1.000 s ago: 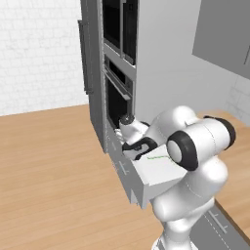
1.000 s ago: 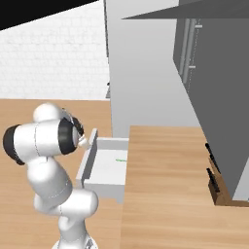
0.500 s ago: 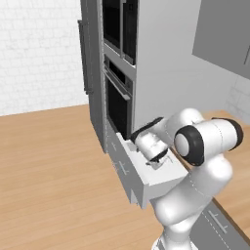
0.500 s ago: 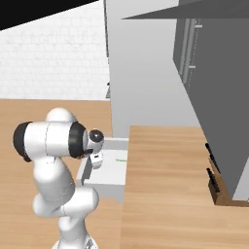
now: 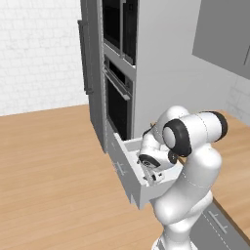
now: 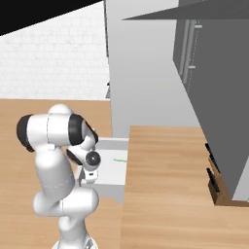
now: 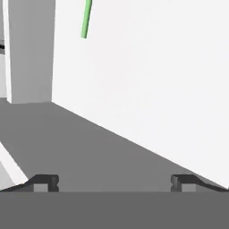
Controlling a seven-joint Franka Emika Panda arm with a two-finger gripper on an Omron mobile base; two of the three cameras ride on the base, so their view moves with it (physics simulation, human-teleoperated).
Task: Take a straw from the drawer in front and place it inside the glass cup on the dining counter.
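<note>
The drawer (image 6: 113,168) stands pulled out of the grey cabinet; its front panel (image 5: 118,167) faces the wooden floor. On its pale floor lies the thin green straw (image 6: 119,159), whose end also shows in the hand view, straw (image 7: 86,19), far beyond the fingers. My gripper (image 7: 114,183) is open and empty, its fingertips (image 7: 44,182) wide apart and pointing down over the drawer's near part, apart from the straw. In the base views the gripper (image 5: 154,178) (image 6: 89,176) hangs at the drawer's front panel. The glass cup and the dining counter are out of view.
A tall grey cabinet with a dark oven (image 5: 118,105) rises behind the drawer. A wood-topped counter (image 6: 168,189) runs beside the drawer, with a knife block (image 6: 216,187) at its far side. The grey drawer wall (image 7: 31,53) stands left in the hand view.
My hand has swung down from above the drawer's back towards its front and now points into it. The straw has not moved.
</note>
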